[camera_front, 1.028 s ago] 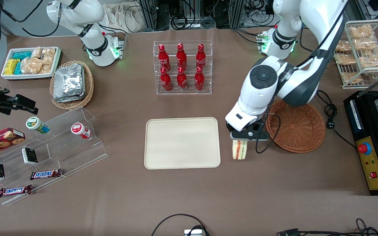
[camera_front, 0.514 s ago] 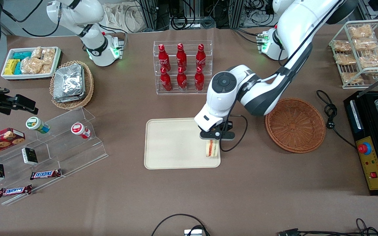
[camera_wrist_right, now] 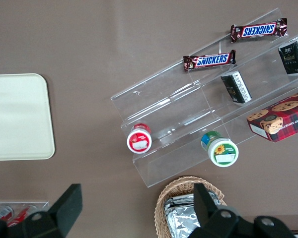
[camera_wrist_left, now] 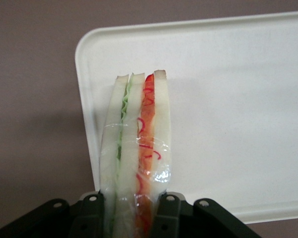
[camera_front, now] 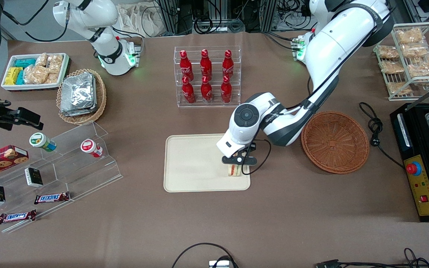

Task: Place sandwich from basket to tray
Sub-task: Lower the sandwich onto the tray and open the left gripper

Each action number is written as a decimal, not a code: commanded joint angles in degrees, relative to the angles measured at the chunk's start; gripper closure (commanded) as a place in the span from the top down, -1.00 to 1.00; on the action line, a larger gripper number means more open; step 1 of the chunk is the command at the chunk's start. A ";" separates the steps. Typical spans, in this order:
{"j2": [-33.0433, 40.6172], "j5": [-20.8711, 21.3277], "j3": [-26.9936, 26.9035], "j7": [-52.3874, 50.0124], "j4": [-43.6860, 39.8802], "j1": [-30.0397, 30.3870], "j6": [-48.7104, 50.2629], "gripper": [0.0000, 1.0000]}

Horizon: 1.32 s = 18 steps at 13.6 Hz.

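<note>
Gripper over the tray, at the tray's corner nearest the front cam and toward the working arm's end; fingers clamped on the sandwich, one on each bread face. Sandwich held on edge, filling side showing: green layer by one slice, red-orange by the other, clear wrap w/ tape band across the middle. In front view, sandwich pokes out just under the gripper, above the tray surface close to its rim; contact w/ tray can't be told. Wrist view: tray bare, rounded corner visible just past the sandwich tip, brown table around it.

Basket holds nothing, sits beside the tray toward the working arm's end, well apart from gripper. Rack of red bottles farther from the front cam than the tray. Toward the parked arm's end: clear stepped stand w/ choc bars and small tubs, pale oval basket w/ foil packets, white bin of snacks. Wire rack w/ bagged snacks at the working arm's end.
</note>
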<state>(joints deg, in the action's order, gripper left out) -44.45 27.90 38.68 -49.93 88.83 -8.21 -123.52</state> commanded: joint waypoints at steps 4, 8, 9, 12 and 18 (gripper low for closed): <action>-3.01 1.71 -0.01 -1.48 -2.52 -2.16 0.39 -0.30; -3.54 2.51 -2.02 -1.75 -2.61 -4.09 0.39 -0.26; -3.54 2.59 -2.82 -2.36 -2.61 -4.79 0.39 -0.26; -3.54 2.59 -4.23 -2.98 -2.61 -5.68 0.21 -0.16; -3.71 1.98 -4.23 -5.61 -2.78 -5.59 -0.58 1.00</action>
<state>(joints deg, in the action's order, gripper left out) -47.23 29.22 35.04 -53.15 88.15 -12.72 -124.07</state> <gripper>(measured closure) 0.189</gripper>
